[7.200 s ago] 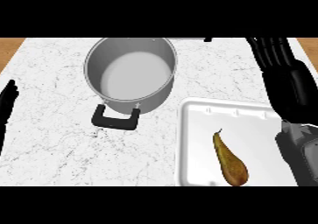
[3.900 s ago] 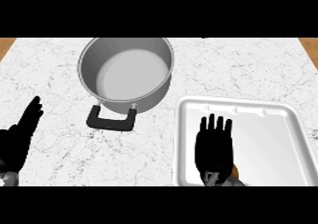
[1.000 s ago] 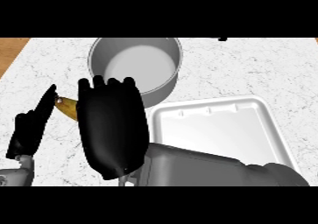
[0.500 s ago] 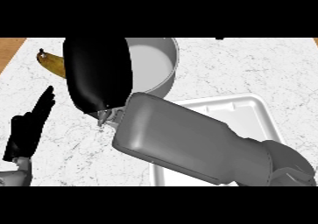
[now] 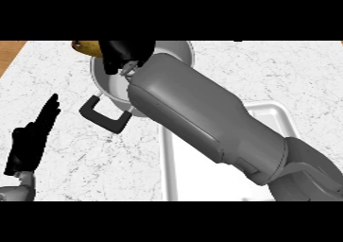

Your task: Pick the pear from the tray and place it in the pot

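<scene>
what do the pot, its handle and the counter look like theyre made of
The pot looks like brushed metal, probably steel, by its dull grey sheen. Its handle is matte black, likely plastic or coated metal. The counter seems marble-like stone, white with grey veins.

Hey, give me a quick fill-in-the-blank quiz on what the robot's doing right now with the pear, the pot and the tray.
1. The right hand holds the ____ at the pot's far-left rim.
2. The left hand, resting at the view's left, holds ____.
3. The white tray lies to the ____ of the pot.
Missing words: pear; nothing; right.
</scene>
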Robot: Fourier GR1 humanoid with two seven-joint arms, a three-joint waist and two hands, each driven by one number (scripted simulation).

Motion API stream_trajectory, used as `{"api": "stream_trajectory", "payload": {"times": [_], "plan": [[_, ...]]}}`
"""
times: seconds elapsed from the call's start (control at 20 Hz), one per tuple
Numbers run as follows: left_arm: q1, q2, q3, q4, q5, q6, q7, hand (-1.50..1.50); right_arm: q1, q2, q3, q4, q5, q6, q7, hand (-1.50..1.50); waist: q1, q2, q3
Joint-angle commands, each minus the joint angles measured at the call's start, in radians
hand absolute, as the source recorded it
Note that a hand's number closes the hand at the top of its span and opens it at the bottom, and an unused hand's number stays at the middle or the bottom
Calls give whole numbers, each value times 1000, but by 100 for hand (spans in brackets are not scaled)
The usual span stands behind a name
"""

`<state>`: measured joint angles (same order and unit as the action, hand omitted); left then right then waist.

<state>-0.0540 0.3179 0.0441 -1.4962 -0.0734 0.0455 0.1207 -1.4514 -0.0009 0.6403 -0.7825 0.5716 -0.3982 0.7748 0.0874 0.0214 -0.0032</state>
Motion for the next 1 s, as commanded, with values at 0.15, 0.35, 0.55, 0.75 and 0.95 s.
{"api": "stream_trajectory", "payload": {"times": [0.15, 0.35, 0.55, 0.75, 0.95], "plan": [[34, 9, -1, -44, 10, -24, 1, 0, -29, 1, -25, 277, -53, -35, -203, 150, 24, 9, 0], [-23, -15, -21, -41, -4, -9, 14, 0, -27, 1, -12, 349, -77, -48, -264, 150, 37, 18, -1], [-9, -40, -52, -37, -33, 8, 11, 0, 2, 1, -82, 378, -174, -61, -302, -150, 58, 26, 0], [-65, -20, -27, -7, -14, -13, 19, 0, 3, 1, -146, 389, -256, -58, -394, -150, 52, 29, 0], [-42, 14, -11, -22, 2, -48, -3, 0, 26, 1, -153, 416, -280, -114, -465, -150, 78, 29, 0]]}}
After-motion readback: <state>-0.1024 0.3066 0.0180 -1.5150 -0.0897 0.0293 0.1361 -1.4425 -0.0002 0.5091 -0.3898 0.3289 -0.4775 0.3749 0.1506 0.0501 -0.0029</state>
